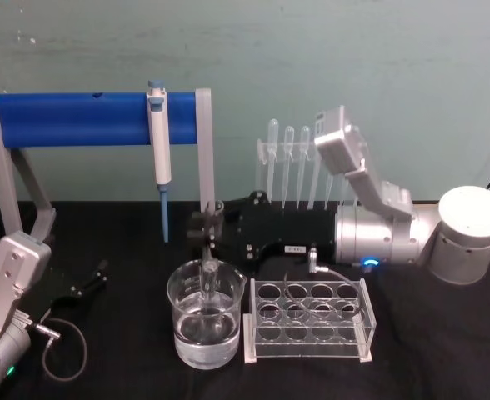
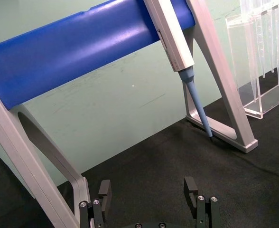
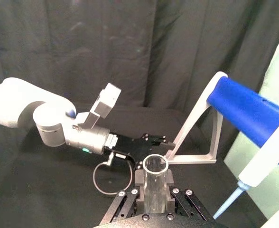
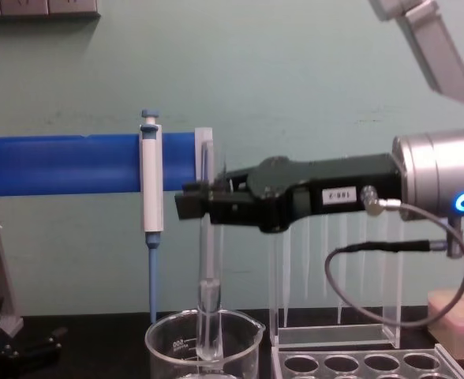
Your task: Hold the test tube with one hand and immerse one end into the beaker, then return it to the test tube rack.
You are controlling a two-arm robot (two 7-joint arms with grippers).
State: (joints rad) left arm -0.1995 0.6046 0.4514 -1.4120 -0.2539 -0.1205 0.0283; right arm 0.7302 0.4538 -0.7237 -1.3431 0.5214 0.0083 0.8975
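Status: pickup done, dip underway, return not done.

- The right gripper [image 1: 207, 233] was extended from 3 o'clock in the head view. Its jaws were closed on the upper part of the test tube [image 1: 209, 279], and the flared rim stood above the fingers at 12 o'clock.
- The tube hung upright. Its rounded end was below the rim of the beaker [image 1: 182, 321] and inside the glass. In the chest view the tube [image 4: 207, 260] dropped straight from the gripper [image 4: 192, 204] into the beaker [image 4: 169, 347].
- I couldn't tell whether the tip had broken the liquid surface. My read: at or close to immersion.
- The test tube rack [image 1: 253, 342] sat at 3 o'clock of the beaker, just beside it. Its holes looked empty, so 1 lift and 1 short shift toward 3 o'clock remained.
- The left gripper [image 1: 91, 279] was parked at 9 o'clock of the beaker, well apart, with its jaws wide and holding nothing.
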